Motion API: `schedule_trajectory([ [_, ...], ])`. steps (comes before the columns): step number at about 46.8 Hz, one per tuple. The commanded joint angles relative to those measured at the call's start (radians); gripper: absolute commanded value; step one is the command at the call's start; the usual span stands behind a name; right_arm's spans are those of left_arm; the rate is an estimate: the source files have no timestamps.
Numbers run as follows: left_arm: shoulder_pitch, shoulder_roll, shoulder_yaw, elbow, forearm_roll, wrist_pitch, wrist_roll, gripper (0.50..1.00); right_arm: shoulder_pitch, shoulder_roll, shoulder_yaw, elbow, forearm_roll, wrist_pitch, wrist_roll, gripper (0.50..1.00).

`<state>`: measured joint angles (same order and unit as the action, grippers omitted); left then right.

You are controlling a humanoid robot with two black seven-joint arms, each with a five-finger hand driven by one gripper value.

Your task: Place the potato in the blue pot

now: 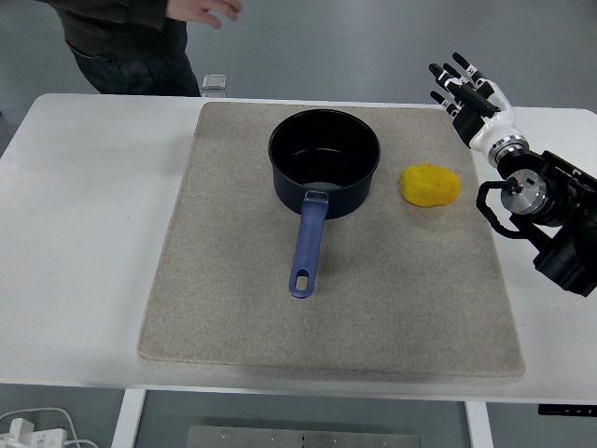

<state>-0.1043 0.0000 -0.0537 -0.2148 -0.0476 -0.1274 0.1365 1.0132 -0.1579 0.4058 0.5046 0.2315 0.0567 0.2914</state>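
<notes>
1. The right arm (pixel 546 201) comes in from the right edge, black and jointed, angled up and away toward the far side.
2. Its wrist shows a white and silver cuff.
3. The right hand (pixel 464 87) is raised, fingers (pixel 454 67) extended and slightly spread, holding nothing.
4. No left arm is visible.

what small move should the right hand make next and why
Probably lower the right hand toward the potato: its fingers are spread and hold nothing, raised beyond the potato, which lies untouched on the mat just right of the blue pot.
</notes>
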Motion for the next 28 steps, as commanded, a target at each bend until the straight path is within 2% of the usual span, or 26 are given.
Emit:
schedule_trajectory([
  [1, 0.0, 0.0, 0.0, 0.0, 0.0, 0.0, 0.0, 0.999, 0.001, 0.0, -0.001, 0.0, 0.0, 0.0, 0.0, 0.928],
  [18, 0.0, 0.0, 0.0, 0.002, -0.005, 0.0, 0.0, 0.999, -0.004, -0.005, 0.001, 0.0, -0.011, 0.0, 0.0, 0.928],
  [23, 0.0, 0.0, 0.0, 0.002, -0.005, 0.0, 0.0, 0.999, -0.004, -0.017, -0.001, 0.018, -0.011, 0.024, 0.0, 0.928],
  [28, 0.0, 0.0, 0.0, 0.005, -0.005, 0.0, 0.0, 0.999, -0.008, -0.058, -0.001, 0.06, -0.057, 0.081, 0.002, 0.928],
])
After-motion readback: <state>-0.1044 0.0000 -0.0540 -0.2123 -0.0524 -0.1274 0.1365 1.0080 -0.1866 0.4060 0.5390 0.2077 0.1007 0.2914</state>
